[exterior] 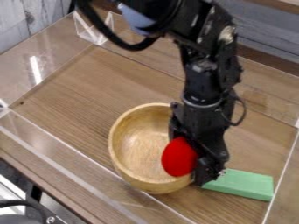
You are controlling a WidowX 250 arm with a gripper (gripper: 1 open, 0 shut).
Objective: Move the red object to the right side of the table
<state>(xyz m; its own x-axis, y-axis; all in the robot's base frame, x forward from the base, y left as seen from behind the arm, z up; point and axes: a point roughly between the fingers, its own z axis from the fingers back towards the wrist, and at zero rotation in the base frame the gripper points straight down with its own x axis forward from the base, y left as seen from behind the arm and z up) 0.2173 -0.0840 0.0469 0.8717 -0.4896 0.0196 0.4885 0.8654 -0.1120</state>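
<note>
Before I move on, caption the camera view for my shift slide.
Black claw reaching over the wooden bowl, red object at its tip, green block alongside.

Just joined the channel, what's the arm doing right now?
A black robot arm has its gripper down at the round bright-red object, which is at the right side of the tan wooden bowl. Whether it is gripped, I can't tell. A flat green rectangular block lies beside the bowl.

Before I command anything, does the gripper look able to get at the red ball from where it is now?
Probably yes: the gripper is right over the red ball, and nothing shows between them, though the near wall of the bowl could crowd the fingers.
</note>
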